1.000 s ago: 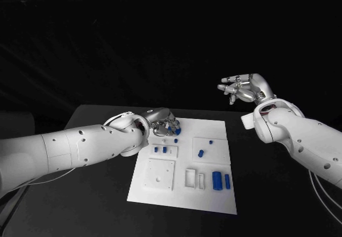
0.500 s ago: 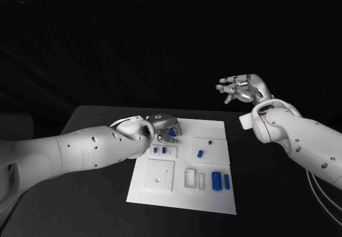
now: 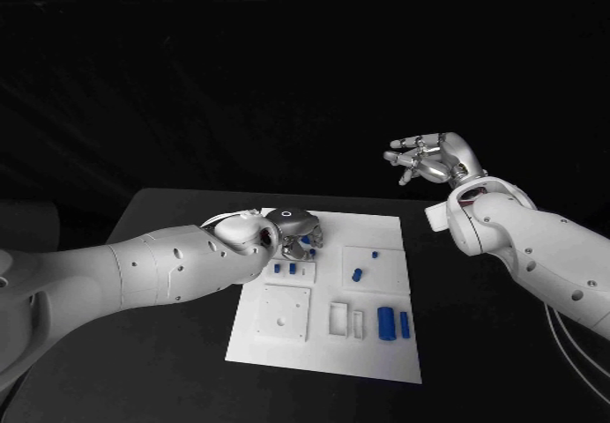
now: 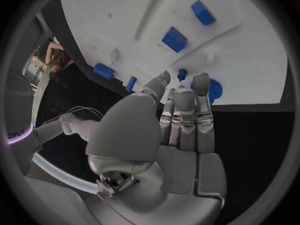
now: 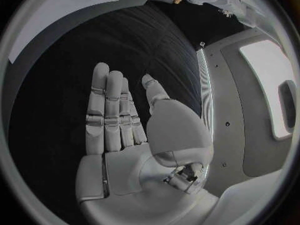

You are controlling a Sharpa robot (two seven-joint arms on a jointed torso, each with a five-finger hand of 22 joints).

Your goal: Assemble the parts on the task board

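Note:
The white task board (image 3: pixel 382 352) lies mid-table with blue parts on it: two upright pieces (image 3: pixel 394 322) near its front right, small ones (image 3: pixel 359 274) in the middle and a pair (image 3: pixel 290 266) at the left. My left hand (image 3: pixel 296 232) hovers over the board's far left corner, and a blue bit (image 3: pixel 309 239) shows at its fingertips. In the left wrist view its fingers (image 4: pixel 185 110) lie straight and close together beside a round blue part (image 4: pixel 215 91) and a small blue peg (image 4: pixel 182 74); nothing is gripped. My right hand (image 3: pixel 432 159) is raised high off the board's far right, fingers loosely curled and close together, empty (image 5: pixel 125 130).
Square white recessed plates (image 3: pixel 285 310) and slots (image 3: pixel 341 318) sit on the board's near half. The left wrist view shows more blue blocks (image 4: pixel 174 38) on the board (image 4: pixel 250 50). Black table (image 3: pixel 152 352) surrounds the board. A board corner (image 5: pixel 50 10) lies far below the right hand.
My left arm has rolled and pushed further right over the board's far left corner, its wrist now covering more of the hand. The right hand has barely moved.

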